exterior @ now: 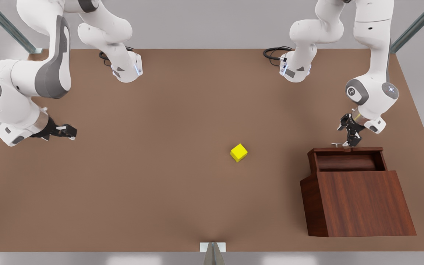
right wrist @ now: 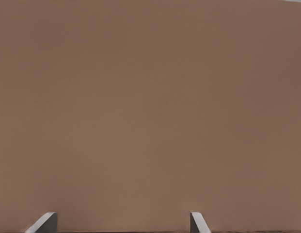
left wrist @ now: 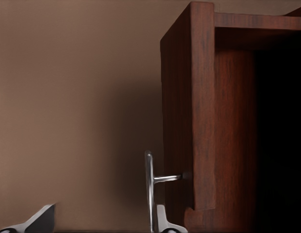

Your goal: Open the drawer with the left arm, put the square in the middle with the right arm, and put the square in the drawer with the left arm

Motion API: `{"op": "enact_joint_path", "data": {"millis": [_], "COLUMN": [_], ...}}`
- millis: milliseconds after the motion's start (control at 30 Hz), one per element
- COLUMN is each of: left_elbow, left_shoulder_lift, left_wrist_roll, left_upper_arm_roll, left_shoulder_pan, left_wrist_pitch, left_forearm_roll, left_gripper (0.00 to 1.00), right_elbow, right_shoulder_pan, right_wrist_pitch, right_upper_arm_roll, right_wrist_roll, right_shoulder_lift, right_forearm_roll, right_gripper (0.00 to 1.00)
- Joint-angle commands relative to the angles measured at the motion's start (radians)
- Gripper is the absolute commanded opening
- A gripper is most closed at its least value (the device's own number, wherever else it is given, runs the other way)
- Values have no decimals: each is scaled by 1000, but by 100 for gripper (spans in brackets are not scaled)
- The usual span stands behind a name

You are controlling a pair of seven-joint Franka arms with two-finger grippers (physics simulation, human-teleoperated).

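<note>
The drawer (exterior: 348, 162) stands pulled out of the wooden box (exterior: 363, 202) at the front view's right, its inside showing. Its silver handle (exterior: 339, 144) (left wrist: 149, 187) faces the back of the table. My left gripper (exterior: 350, 141) (left wrist: 102, 224) is right at the handle and open, with the bar just inside one fingertip (left wrist: 162, 221). The yellow square (exterior: 239, 152) lies on the bare tabletop near the middle, touched by nothing. My right gripper (exterior: 70, 132) (right wrist: 121, 224) waits open over the table at the front view's left, far from the square.
Both arm bases (exterior: 127, 70) (exterior: 294, 70) stand at the back of the table (exterior: 160, 191) with black cables (exterior: 274, 53) beside them. A small metal bracket (exterior: 212, 247) sits at the front edge. Open tabletop lies between the square and the box.
</note>
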Motion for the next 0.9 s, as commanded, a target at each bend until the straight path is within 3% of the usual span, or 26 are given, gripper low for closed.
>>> {"op": "enact_joint_path", "data": {"millis": [0, 200, 267, 333, 400, 533, 667, 867], "left_elbow": [0, -53, -42, 85, 305, 828, 968, 1009], "left_shoulder_lift": [-4, -90, -234, -243, -151, 179, 309, 427], "left_wrist_roll": [0, 0, 5, 164, 474, 747, 885, 1117], "left_upper_arm_roll": [5, 30, 104, 105, 113, 104, -122, -360], "left_shoulder_pan": [-3, -20, -69, -129, -202, -327, -345, -377], "left_wrist_pitch": [-4, -57, -248, -388, -551, -840, -851, -774], "left_forearm_roll": [1, 2, 125, 173, 167, 147, 159, 214], "left_gripper": [100, 100, 100, 100, 100, 100, 100, 100], "right_elbow": [7, 69, 138, 188, 187, 187, 188, 188], "right_shoulder_pan": [-12, -9, -17, -23, -18, -21, -38, -49], "right_wrist_pitch": [2, -78, -182, -310, -310, -313, -310, -204], "right_upper_arm_roll": [0, 3, 0, -22, -14, -17, -32, -35], "right_wrist_roll": [-8, -4, -4, -4, -4, -4, -13, -4], "right_shoulder_lift": [2, -6, -6, -9, -18, -24, -27, 16], "right_forearm_roll": [13, 95, 95, 95, 98, 96, 99, 87], "right_gripper": [100, 100, 100, 100, 100, 100, 100, 100]}}
